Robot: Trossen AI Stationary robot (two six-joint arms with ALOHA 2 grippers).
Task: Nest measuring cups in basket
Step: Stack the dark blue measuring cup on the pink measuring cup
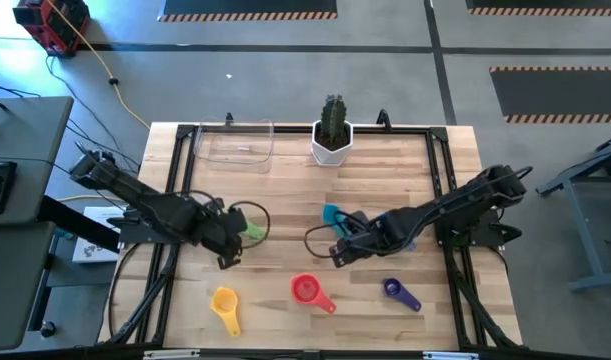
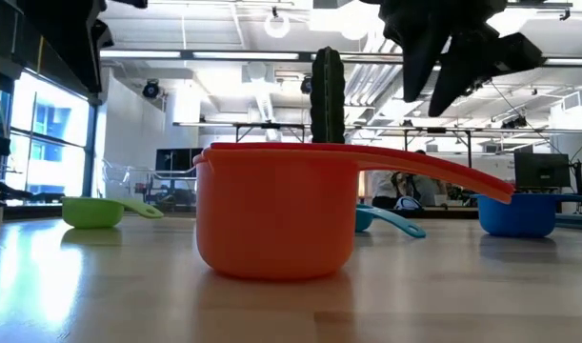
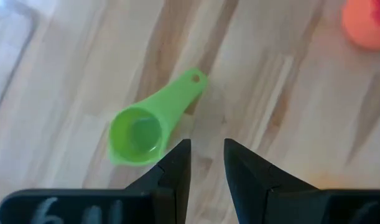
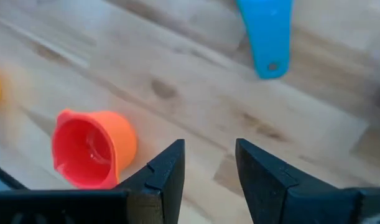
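Two dark arms hang over your pale wooden table (image 1: 285, 170). Your clear rectangular plastic basket (image 1: 237, 142) sits at the far edge, beside a white potted cactus (image 1: 332, 130). Your left gripper (image 3: 206, 163) hovers with fingers parted and holding nothing, just beside the small green plastic measuring cup (image 3: 146, 126). Your right gripper (image 4: 209, 163) hovers spread and unladen near the orange cup (image 4: 93, 149) and the teal handle (image 4: 267, 34).

Both arms were matte black, jointed and boxy, with black cables looping beside them, each ending in two dark wedge-shaped fingers (image 3: 176, 168) with flat inner faces.
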